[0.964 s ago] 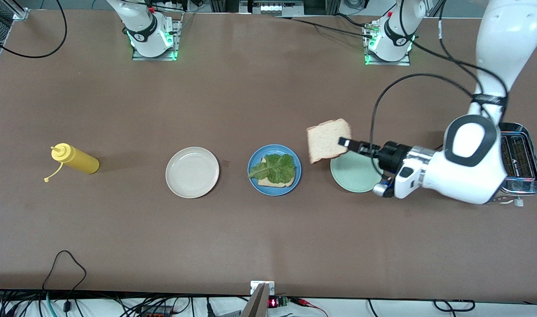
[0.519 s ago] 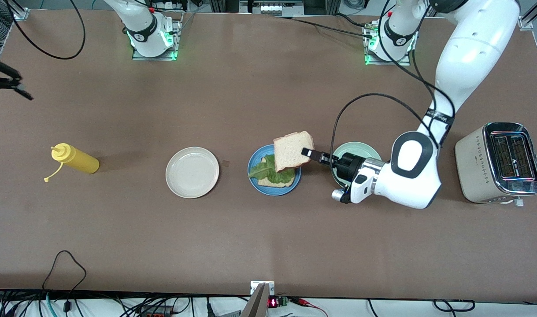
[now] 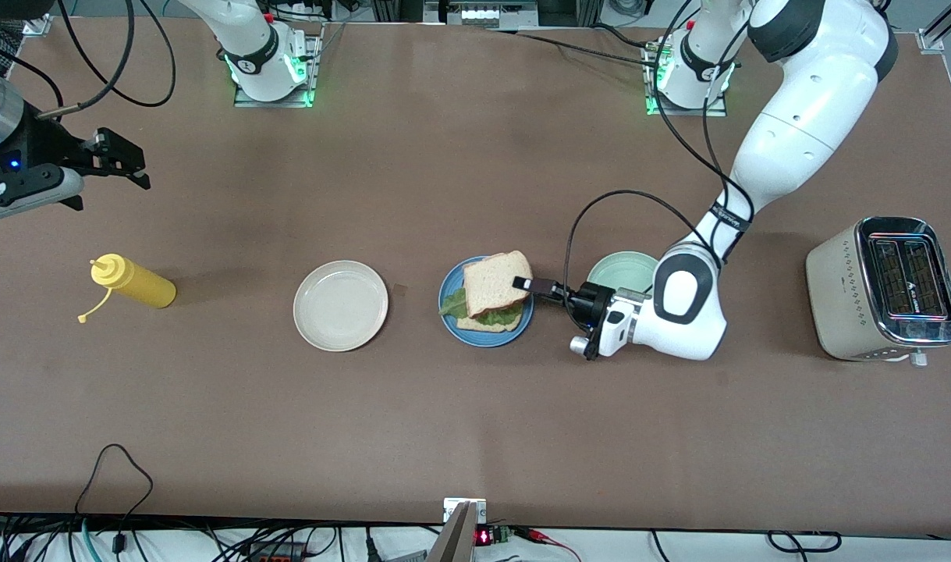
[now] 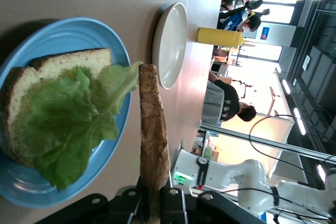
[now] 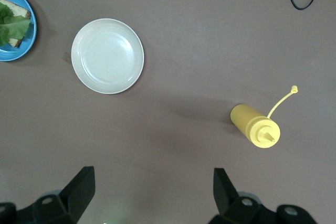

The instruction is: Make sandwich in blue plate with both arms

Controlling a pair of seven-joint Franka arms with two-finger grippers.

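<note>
Left gripper (image 3: pixel 524 282) clamps top slice (image 4: pixel 153 145) edge-on over lettuce (image 4: pixel 68 121), blue plate (image 3: pixel 487 335); right gripper (image 5: pixel 152 187) wide over table.

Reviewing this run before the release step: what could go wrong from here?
1. The left gripper holds the top slice tilted over the lettuce; released now, it could land skewed or slip onto the blue plate.
2. Pulling away low could drag the slice or nudge the green plate beside it.
The right gripper waits open above the mustard bottle.
</note>
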